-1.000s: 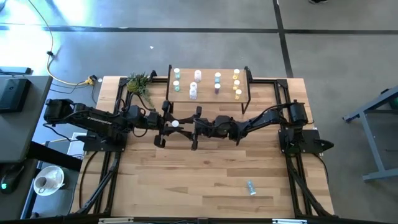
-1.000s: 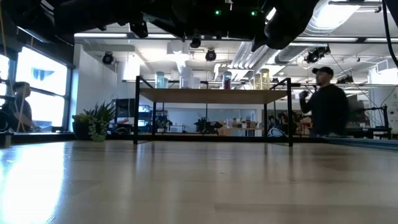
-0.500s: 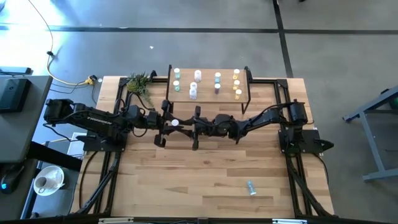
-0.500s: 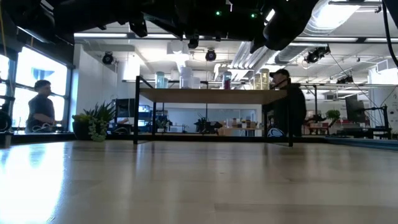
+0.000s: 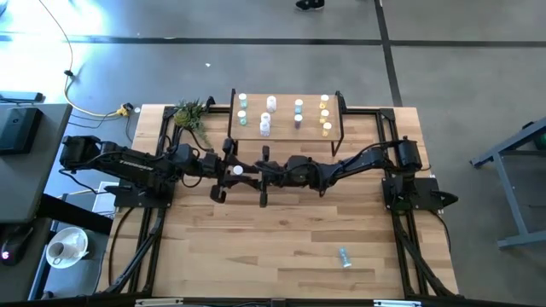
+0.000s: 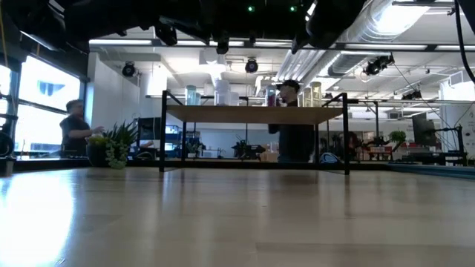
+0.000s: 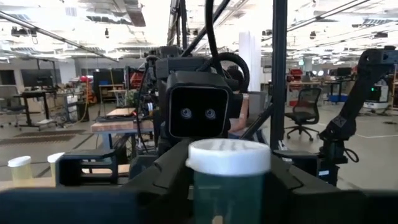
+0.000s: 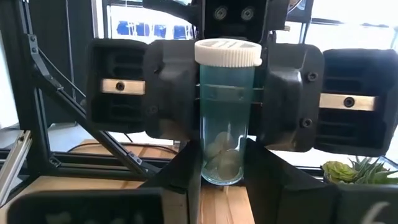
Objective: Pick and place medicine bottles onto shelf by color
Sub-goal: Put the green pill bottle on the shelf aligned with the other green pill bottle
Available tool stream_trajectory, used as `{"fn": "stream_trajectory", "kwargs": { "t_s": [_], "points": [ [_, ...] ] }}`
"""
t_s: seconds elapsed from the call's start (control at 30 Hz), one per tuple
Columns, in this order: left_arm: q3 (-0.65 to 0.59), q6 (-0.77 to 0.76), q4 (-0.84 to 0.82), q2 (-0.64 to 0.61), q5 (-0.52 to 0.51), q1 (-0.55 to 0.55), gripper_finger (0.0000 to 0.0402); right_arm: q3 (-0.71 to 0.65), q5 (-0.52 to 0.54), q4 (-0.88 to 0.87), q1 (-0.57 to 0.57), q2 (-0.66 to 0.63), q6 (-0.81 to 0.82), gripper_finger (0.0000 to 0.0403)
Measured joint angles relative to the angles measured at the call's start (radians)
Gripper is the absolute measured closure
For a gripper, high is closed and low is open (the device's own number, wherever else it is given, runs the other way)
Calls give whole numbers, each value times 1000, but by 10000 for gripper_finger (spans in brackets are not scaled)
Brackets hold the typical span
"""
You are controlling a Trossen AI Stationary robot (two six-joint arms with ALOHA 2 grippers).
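Observation:
A teal-green medicine bottle [image 8: 227, 112] with a white cap [image 5: 238, 170] stands upright in the air above the table's middle, between my two grippers. My right gripper [image 8: 224, 183] comes in from the table's right and is shut on the bottle's lower part. My left gripper [image 5: 230, 170] faces it from the table's left. Its fingers [image 8: 177, 93] stand close on either side of the bottle's upper body, slightly apart. The shelf [image 5: 286, 135] at the far edge carries several bottles in rows: teal [image 5: 242, 109], whitish [image 5: 269, 115], blue [image 5: 299, 111] and yellow [image 5: 325, 115]. My right gripper pinches the bottle's lower body [image 8: 208, 158] between its two fingers [image 8: 180, 180]. The fingers lie level and reach in from the table's right side. The bottle stands upright with its cap up, lifted clear of the table.
One more bottle [image 5: 344, 257] lies on its side on the tabletop near the front right. A small plant [image 5: 192, 113] stands at the far left, beside the shelf. In the low view the shelf [image 6: 252, 113] stands on thin black legs, with people in the room behind.
My right gripper has edged a little toward the table's left, closer around the bottle at the left gripper. The bottle has stayed upright and in the air.

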Motion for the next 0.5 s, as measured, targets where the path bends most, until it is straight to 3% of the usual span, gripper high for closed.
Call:
{"fn": "stream_trajectory", "kwargs": {
  "t_s": [0.27,0.5],
  "points": [
    [1,-1,-22,0,1,1,223,0,10,1,0,0,0,322],
    [1,5,-178,-94,-26,1,219,0,15,-7,0,0,0,322]
  ]
}}
